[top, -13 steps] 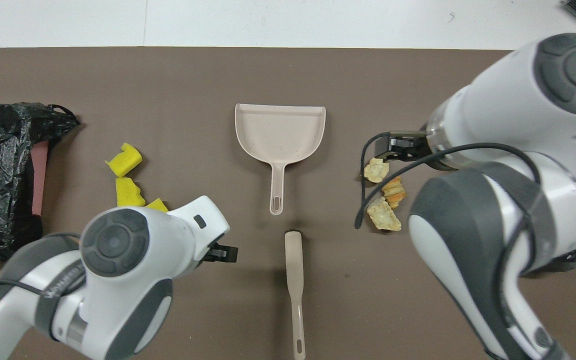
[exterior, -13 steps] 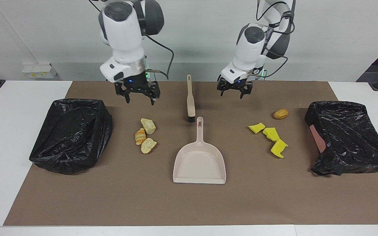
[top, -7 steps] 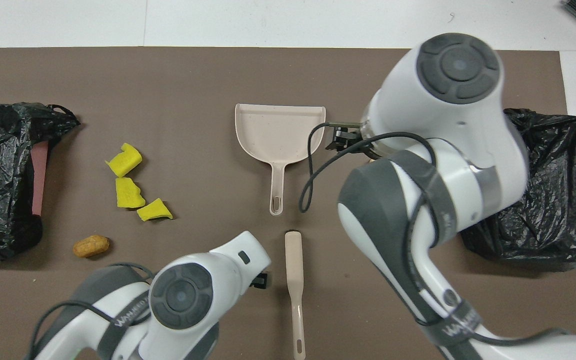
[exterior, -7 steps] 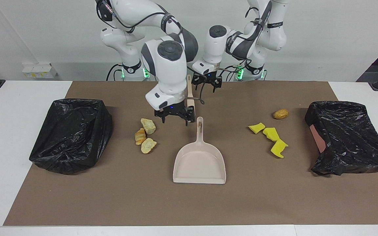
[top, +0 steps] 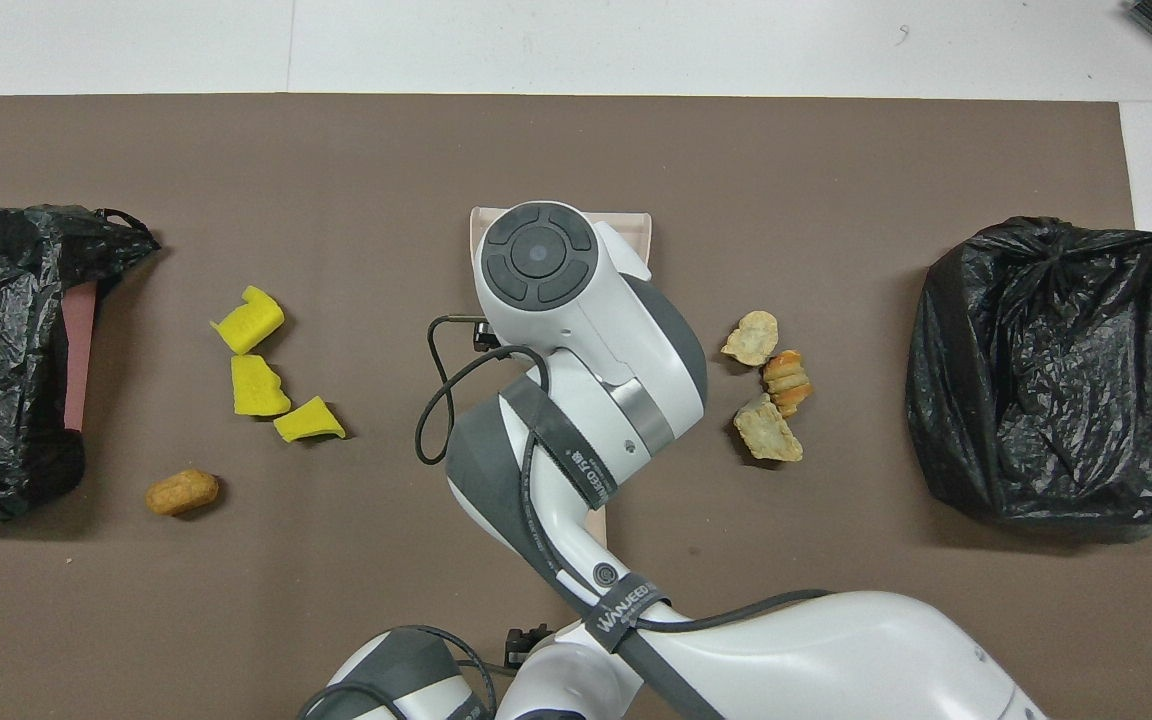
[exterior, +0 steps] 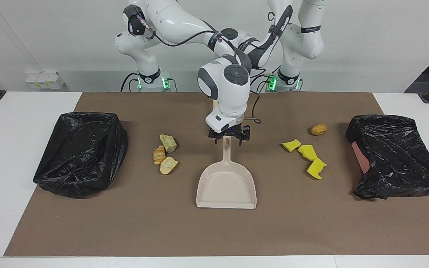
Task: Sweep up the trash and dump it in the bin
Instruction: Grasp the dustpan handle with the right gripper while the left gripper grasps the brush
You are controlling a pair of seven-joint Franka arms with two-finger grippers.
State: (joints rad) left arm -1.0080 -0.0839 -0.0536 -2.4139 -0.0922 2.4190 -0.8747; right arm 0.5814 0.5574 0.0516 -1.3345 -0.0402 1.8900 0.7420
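Brown mat (exterior: pixel 125 223), right hand (exterior: pixel 228 140) over dustpan (exterior: pixel 226 186) handle (brush hidden)

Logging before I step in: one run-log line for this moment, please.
right gripper: open, well above dustpan handle | left gripper: moving, mostly hidden | trash: all seven scraps unswept

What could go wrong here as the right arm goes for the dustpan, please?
1. The right gripper hovers open well above the dustpan handle; gripped at the very end, the pan may pivot or droop.
2. The left gripper shows just beneath the right arm, which lies over the brush; the arms might collide when the left one reaches for it.
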